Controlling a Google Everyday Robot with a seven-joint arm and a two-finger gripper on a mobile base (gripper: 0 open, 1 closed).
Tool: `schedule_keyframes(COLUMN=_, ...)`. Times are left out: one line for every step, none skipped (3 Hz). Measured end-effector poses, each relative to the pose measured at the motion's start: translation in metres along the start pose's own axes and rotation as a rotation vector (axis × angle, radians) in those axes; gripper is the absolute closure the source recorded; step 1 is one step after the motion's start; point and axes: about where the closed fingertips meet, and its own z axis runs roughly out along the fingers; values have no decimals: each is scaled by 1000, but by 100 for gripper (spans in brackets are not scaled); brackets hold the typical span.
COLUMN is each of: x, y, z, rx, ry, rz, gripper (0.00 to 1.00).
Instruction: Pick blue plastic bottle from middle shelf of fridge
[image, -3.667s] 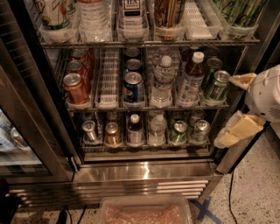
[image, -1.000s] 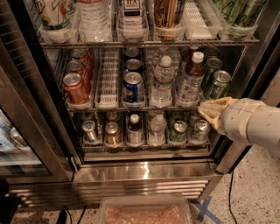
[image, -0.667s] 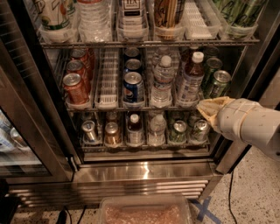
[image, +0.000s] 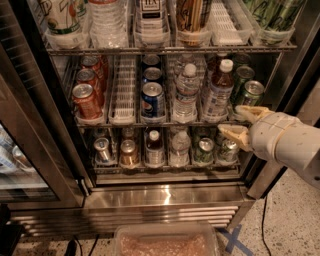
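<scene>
The blue plastic bottle (image: 218, 94) holds amber drink and has a white cap. It stands upright on the middle shelf (image: 150, 121) of the fridge (image: 165, 196), in the lane second from the right. My gripper (image: 241, 122) is at the right front of that shelf, just right of and slightly below the bottle. Its two pale fingers (image: 233, 134) are spread open and point left. It holds nothing and does not touch the bottle.
A clear water bottle (image: 186, 94) stands left of the target, then a Pepsi can (image: 151, 100), an empty white tray (image: 123, 90) and red cans (image: 86, 100). Green cans (image: 250, 93) sit behind my gripper. The glass door (image: 30, 130) hangs open at the left. A plastic bin (image: 165, 242) lies on the floor.
My gripper came in from the right to the front of the middle shelf. Over the last second it edged slightly left and its fingers now show spread apart.
</scene>
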Motion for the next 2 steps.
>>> schedule_keyframes(x=1, y=-6, z=3, rx=81, ry=-32, rz=79, gripper=3)
schedule_keyframes(x=0, y=-16, z=9, rx=179, ry=-62, rz=133, gripper=1)
